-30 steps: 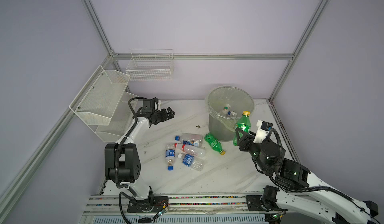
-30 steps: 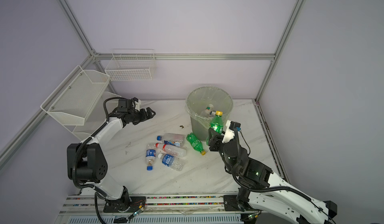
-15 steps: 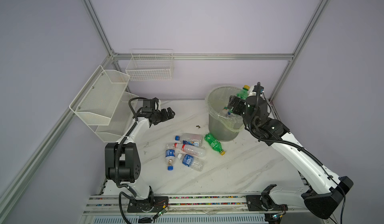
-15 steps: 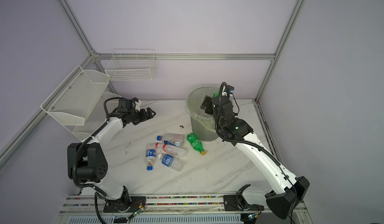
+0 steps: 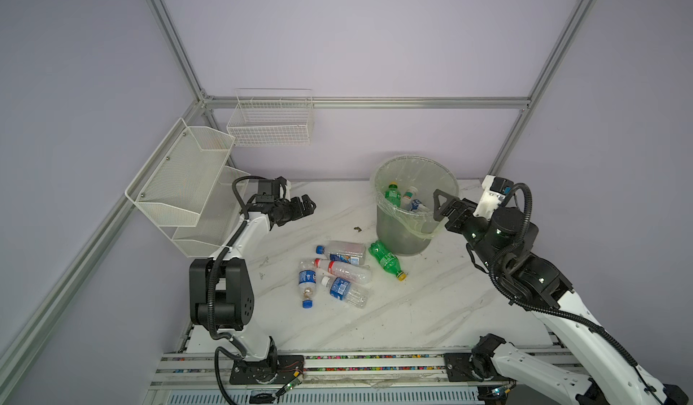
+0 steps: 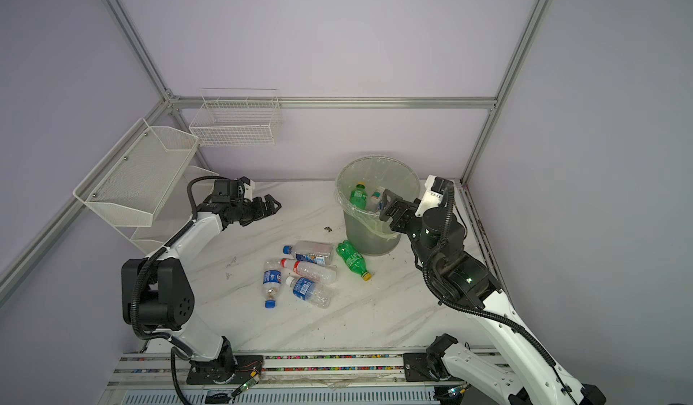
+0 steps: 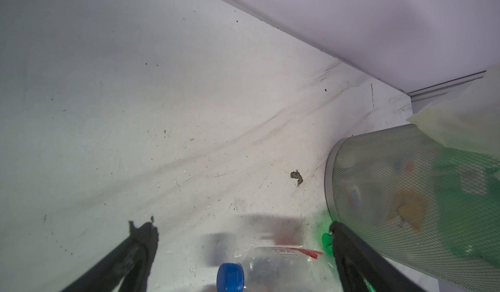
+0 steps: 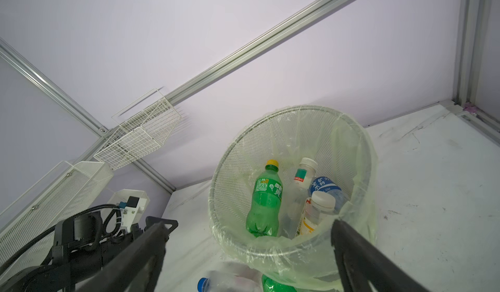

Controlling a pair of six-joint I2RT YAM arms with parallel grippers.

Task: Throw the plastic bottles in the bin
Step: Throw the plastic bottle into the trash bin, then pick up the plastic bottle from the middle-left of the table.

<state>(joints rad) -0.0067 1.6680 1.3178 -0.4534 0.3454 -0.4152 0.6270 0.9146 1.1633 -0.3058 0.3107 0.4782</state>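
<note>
The bin [image 5: 401,234] [image 6: 369,240] is a grey mesh bucket with a plastic liner at the back right of the table. Inside it stand a green bottle [image 8: 266,196] [image 5: 392,195] and clear white-capped bottles [image 8: 319,205]. Several plastic bottles lie in front of the bin: clear ones with blue or red caps [image 5: 343,251] [image 6: 311,270] and a green one [image 5: 386,260]. My right gripper [image 5: 446,210] [image 8: 251,227] hangs open and empty at the bin's right rim. My left gripper [image 5: 305,208] [image 7: 240,231] is open and empty, held above the table left of the bin.
White mesh shelves [image 5: 180,182] hang on the left wall and a wire basket [image 5: 272,122] on the back wall. A small dark scrap [image 5: 357,228] lies on the marble table [image 5: 412,309] by the bin's foot. The left wrist view shows the bin's mesh wall [image 7: 392,196] close by.
My right gripper carried a green bottle from beside the bin to over it and opened. The bottle now stands in the bin and the arm has drawn back. The left arm stayed still.
</note>
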